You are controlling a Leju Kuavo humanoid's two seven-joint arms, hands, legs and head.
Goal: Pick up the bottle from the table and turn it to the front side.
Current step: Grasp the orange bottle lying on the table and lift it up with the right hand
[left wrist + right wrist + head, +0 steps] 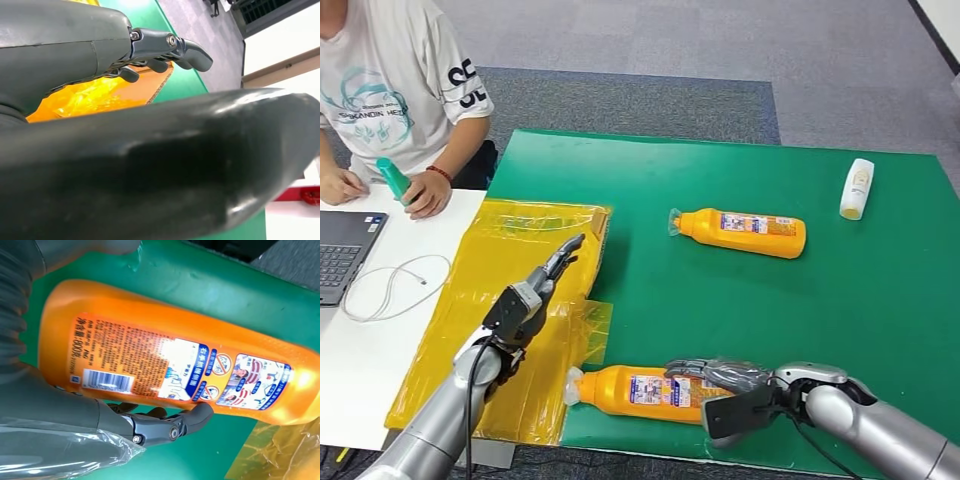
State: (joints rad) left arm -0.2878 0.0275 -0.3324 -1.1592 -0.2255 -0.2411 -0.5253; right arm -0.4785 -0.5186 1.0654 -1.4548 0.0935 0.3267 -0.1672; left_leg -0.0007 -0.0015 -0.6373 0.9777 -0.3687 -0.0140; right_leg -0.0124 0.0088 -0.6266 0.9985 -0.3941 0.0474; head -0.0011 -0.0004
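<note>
Two orange bottles lie on the green counter, and the right hand (720, 385) is at the nearer one (644, 392), which lies on its side along the near edge with its cap toward the yellow plastic sheet (516, 300). Its fingers (171, 426) reach over the bottle's base end and label, and in the right wrist view they lie against the body, but whether they are clamped on it or only resting there I cannot tell. The left hand (535, 285) hovers above the yellow sheet with fingers held straight and close together, holding nothing.

Judging by its look, the bottle is stiff plastic, smooth and glossy, so likely slippery and prone to roll; if full it will be fairly heavy. The wide flat body near the label seems the best place to hold.

The far side of the near bottle is hidden, and the small label print is hard to read
</note>
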